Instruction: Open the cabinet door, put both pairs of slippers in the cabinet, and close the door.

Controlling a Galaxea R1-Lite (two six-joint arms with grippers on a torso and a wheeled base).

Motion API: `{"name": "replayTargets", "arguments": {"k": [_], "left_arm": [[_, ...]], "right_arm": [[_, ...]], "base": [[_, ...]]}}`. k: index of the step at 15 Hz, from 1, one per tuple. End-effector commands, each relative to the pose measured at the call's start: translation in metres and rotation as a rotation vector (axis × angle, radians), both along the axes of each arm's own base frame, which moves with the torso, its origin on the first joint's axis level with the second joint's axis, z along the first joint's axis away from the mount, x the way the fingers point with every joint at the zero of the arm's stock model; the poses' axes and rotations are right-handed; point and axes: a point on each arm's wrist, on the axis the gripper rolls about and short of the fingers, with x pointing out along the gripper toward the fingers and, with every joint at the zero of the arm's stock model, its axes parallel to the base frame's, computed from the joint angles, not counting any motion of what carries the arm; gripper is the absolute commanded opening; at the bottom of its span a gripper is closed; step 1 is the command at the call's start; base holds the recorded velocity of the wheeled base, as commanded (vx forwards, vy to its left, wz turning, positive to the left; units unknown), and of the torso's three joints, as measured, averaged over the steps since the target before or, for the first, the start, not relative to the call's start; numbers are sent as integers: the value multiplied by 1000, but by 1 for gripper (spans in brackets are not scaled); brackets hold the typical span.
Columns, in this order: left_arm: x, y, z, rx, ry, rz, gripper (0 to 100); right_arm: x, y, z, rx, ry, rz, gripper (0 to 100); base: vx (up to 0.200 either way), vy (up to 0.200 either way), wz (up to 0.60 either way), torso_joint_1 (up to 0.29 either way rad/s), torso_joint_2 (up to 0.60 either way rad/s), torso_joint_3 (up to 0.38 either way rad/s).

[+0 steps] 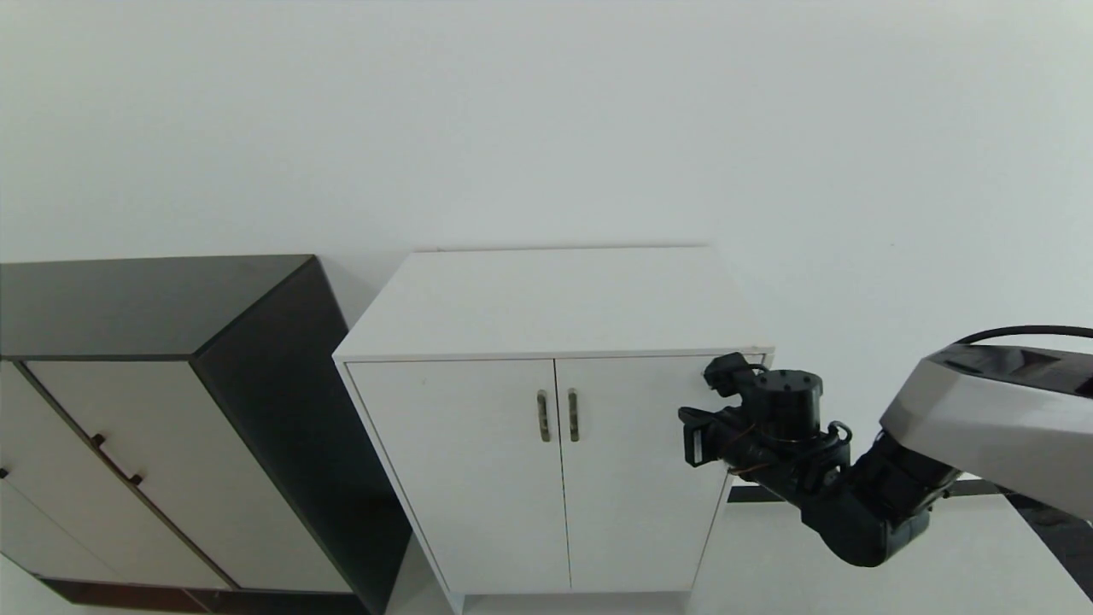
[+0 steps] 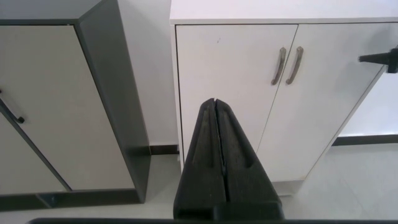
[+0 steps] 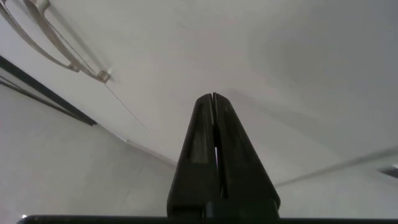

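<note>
The white cabinet (image 1: 546,307) stands against the wall with both doors closed. Two metal handles (image 1: 558,416) sit side by side where the doors meet. My right gripper (image 1: 693,437) is shut and empty, held in front of the right door (image 1: 640,478) near its outer edge. In the right wrist view, the gripper (image 3: 213,98) points at the white door panel, with the handles (image 3: 43,37) off to one side. My left gripper (image 2: 214,104) is shut and empty, some way back from the cabinet and facing the left door (image 2: 230,87). The right gripper's tip (image 2: 378,59) shows beside the right door.
A dark cabinet (image 1: 256,384) with pale drawer fronts (image 1: 111,478) stands close to the white cabinet's left side. A narrow gap of floor (image 2: 165,168) lies between them. Pale floor (image 1: 854,564) spreads to the right of the white cabinet.
</note>
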Motion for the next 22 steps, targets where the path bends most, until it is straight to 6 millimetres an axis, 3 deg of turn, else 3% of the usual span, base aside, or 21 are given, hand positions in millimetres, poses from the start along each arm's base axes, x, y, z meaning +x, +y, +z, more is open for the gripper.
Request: {"name": "replayTargets", "arguments": {"k": [1, 2, 3, 4, 5, 9, 12, 14, 15, 17, 22], "left_arm": [[0, 0, 0, -1, 0, 0, 0], [0, 0, 0, -1, 0, 0, 0], [0, 0, 0, -1, 0, 0, 0], [0, 0, 0, -1, 0, 1, 0], [0, 0, 0, -1, 0, 1, 0], [0, 0, 0, -2, -2, 1, 0], [0, 0, 0, -4, 0, 1, 0], [0, 0, 0, -4, -2, 1, 0], [0, 0, 0, -8, -2, 6, 0], [0, 0, 0, -8, -2, 6, 0], [0, 0, 0, -8, 0, 6, 0]], "right_arm": [[-26, -24, 26, 10, -23, -30, 0], [-48, -46, 34, 8, -21, -62, 0], [-49, -47, 34, 9, -23, -65, 0], [-86, -79, 42, 1, -17, -118, 0], [-105, -96, 48, -1, -19, -149, 0], [-170, -149, 58, -5, -34, -332, 0], [-206, -180, 64, -22, 1, -534, 0], [-227, -181, 69, -15, -10, -528, 0], [-250, -180, 68, -20, 11, -522, 0], [-278, -177, 63, -14, 38, -461, 0], [-323, -177, 44, -10, 48, -440, 0]], "base": [[0, 0, 0, 0, 0, 0], [0, 0, 0, 0, 0, 0], [0, 0, 0, 0, 0, 0], [0, 0, 0, 0, 0, 0], [0, 0, 0, 0, 0, 0], [0, 0, 0, 0, 0, 0], [0, 0, 0, 0, 0, 0], [0, 0, 0, 0, 0, 0], [0, 0, 0, 0, 0, 0], [0, 0, 0, 0, 0, 0], [0, 0, 0, 0, 0, 0]]}}
